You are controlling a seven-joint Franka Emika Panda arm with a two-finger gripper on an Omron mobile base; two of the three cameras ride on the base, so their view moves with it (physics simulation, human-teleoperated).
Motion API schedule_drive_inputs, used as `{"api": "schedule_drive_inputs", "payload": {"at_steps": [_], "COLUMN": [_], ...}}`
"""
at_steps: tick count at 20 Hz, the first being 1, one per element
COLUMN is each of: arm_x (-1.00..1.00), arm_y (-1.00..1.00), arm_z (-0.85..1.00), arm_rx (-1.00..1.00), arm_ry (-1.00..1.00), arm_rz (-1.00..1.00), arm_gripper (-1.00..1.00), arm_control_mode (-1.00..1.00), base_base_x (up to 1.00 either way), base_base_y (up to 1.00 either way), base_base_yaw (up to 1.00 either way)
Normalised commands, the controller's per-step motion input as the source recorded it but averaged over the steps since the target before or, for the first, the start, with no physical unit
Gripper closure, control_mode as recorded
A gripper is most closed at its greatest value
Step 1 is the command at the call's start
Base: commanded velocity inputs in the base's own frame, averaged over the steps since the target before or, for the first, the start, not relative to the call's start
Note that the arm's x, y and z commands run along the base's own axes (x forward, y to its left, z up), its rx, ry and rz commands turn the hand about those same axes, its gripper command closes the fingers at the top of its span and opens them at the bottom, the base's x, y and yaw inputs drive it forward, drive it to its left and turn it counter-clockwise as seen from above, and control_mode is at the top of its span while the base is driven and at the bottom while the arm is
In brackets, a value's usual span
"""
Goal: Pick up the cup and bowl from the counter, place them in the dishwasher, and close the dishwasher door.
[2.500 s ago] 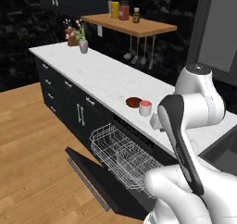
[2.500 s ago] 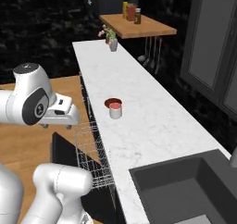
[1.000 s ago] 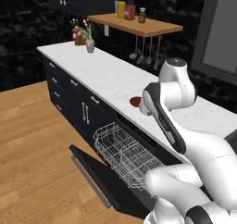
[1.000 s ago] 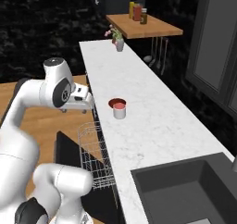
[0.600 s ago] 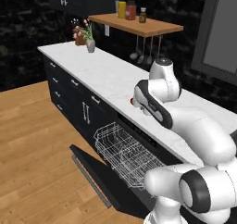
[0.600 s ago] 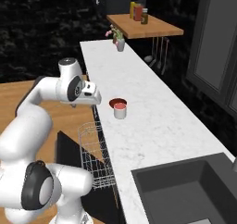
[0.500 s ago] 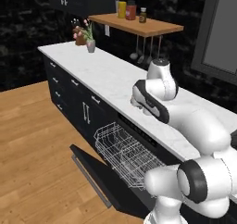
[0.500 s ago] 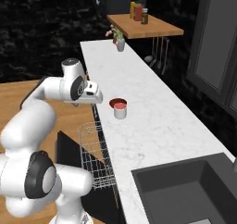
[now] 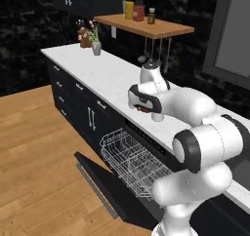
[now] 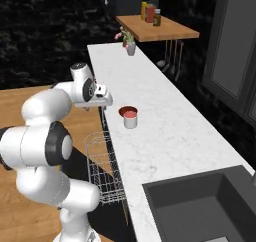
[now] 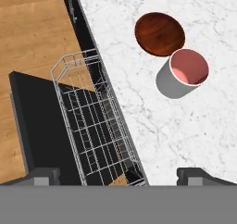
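Two task items wait untouched on the counter (image 11: 185, 140): from above, the hand's wide-open, empty jaws look down on the pulled-out wire rack (image 11: 99, 126) and lowered dishwasher door (image 11: 37, 121), with the cup (image 11: 183, 73) touching the bowl (image 11: 159, 34) beyond. Judged the approach step; next, centre over the cup and descend. Both fingertips are in view below.

Cup (image 11: 181, 75) showing white outside, salmon-red inside; bowl (image 11: 159, 34) showing reddish-brown; counter (image 11: 203, 140) showing white marble, grey veining; rack (image 11: 99, 126) showing white wire.
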Motion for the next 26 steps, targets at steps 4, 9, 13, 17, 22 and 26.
{"api": "schedule_drive_inputs", "payload": {"at_steps": [4, 9, 13, 17, 22, 26], "arm_x": [0.45, 0.3, 0.34, 0.24, 0.3, 0.57], "arm_y": [-0.01, -0.04, -0.03, -0.16, -0.13, -0.01], "arm_z": [-0.16, -0.35, -0.24, -0.31, -0.28, -0.2], "arm_rx": [0.0, 0.0, 0.0, 0.0, 0.0, 0.0], "arm_ry": [0.06, 0.02, 0.08, 0.04, 0.0, -0.03], "arm_rz": [0.0, 0.0, 0.0, 0.0, 0.0, 0.0], "arm_gripper": [-1.0, -1.0, -1.0, -1.0, -1.0, -1.0], "arm_control_mode": [-1.0, -1.0, -1.0, -1.0, -1.0, -1.0], "base_base_x": [0.0, 0.0, 0.0, 0.0, 0.0, 0.0], "base_base_y": [0.0, 0.0, 0.0, 0.0, 0.0, 0.0], "base_base_yaw": [0.0, 0.0, 0.0, 0.0, 0.0, 0.0]}}
